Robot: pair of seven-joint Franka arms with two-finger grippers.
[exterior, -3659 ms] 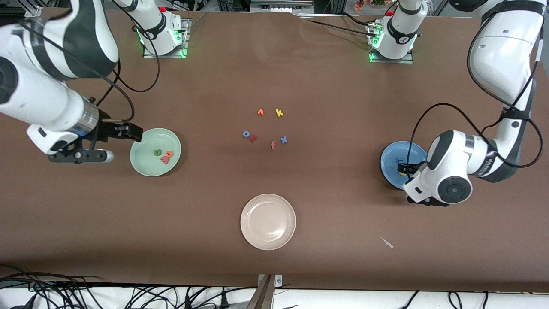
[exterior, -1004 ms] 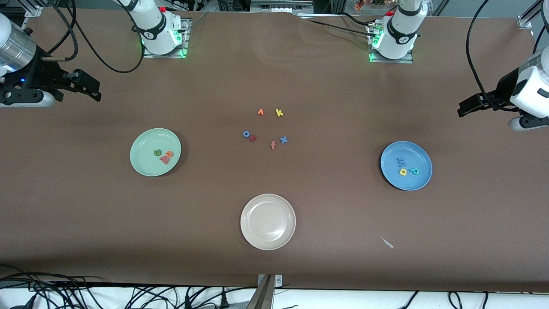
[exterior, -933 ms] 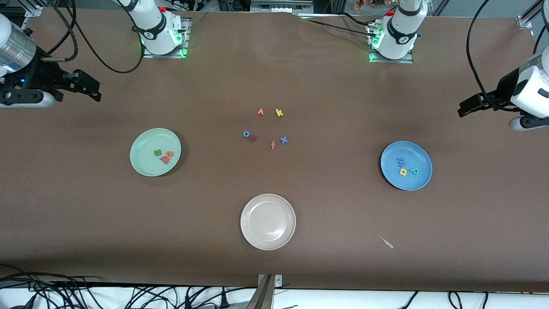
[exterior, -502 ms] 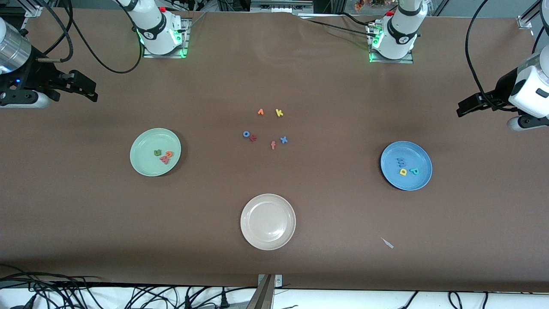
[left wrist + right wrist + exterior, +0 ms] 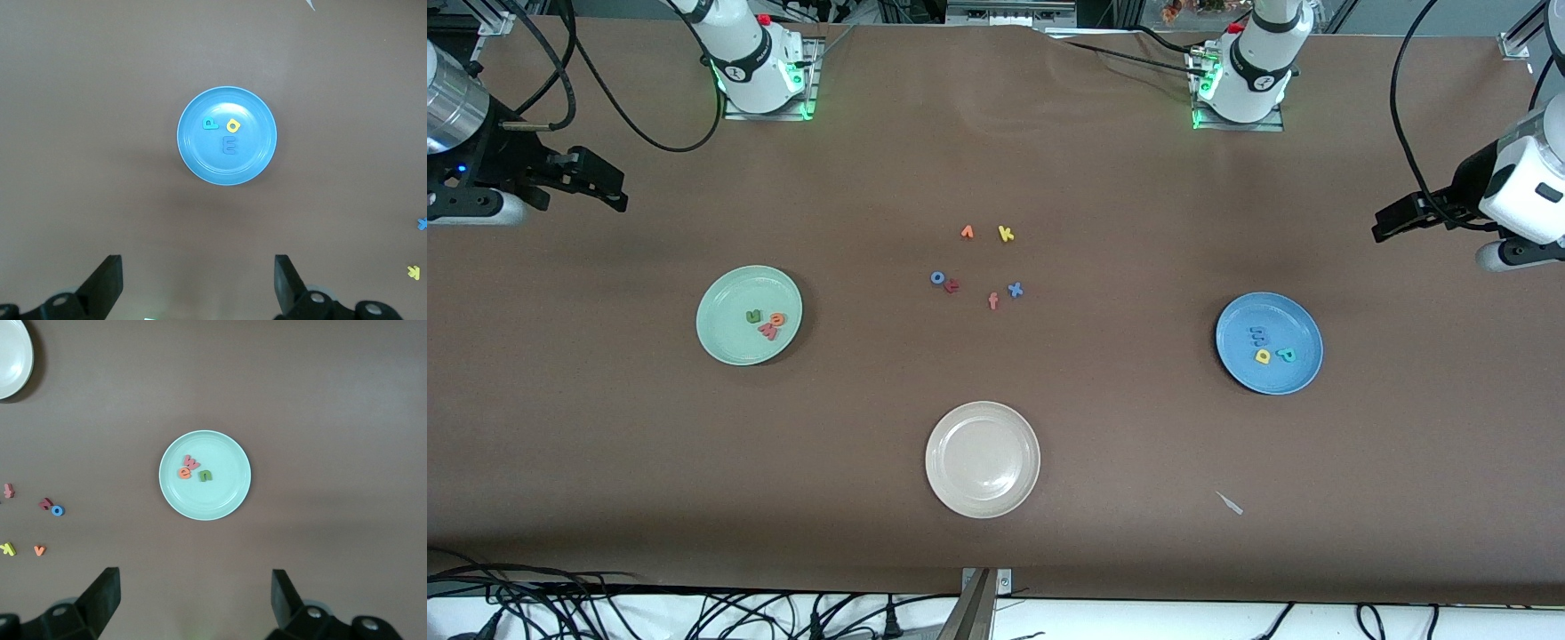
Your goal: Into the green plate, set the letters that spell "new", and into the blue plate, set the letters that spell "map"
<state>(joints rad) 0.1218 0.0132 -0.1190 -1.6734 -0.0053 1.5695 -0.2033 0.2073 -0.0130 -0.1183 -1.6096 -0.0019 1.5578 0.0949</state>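
The green plate [image 5: 720,307] lies toward the right arm's end of the table and holds the green n [image 5: 753,316], orange e [image 5: 779,318] and salmon w [image 5: 769,332]. The blue plate [image 5: 1294,373], toward the left arm's end, holds the blue E [image 5: 1259,336], yellow a [image 5: 1262,356] and teal p [image 5: 1285,354]. My right gripper [image 5: 615,188] hangs open and empty high over its end of the table, looking down on the green plate [image 5: 227,500]. My left gripper [image 5: 1383,227] is also open and empty, high over its end, with the blue plate [image 5: 250,160] below.
A cream-white plate [image 5: 983,498] sits near the front edge. Loose letters lie mid-table: an orange v [image 5: 967,232], yellow k [image 5: 1006,234], blue o [image 5: 937,277], a red letter [image 5: 952,285], salmon f [image 5: 993,301] and blue x [image 5: 1015,289]. A white scrap [image 5: 1230,503] lies near the front.
Both arms have lifted away from their plates and drawn back toward the table's ends. Over the last second they only drift slightly. The letters and plates have not moved.
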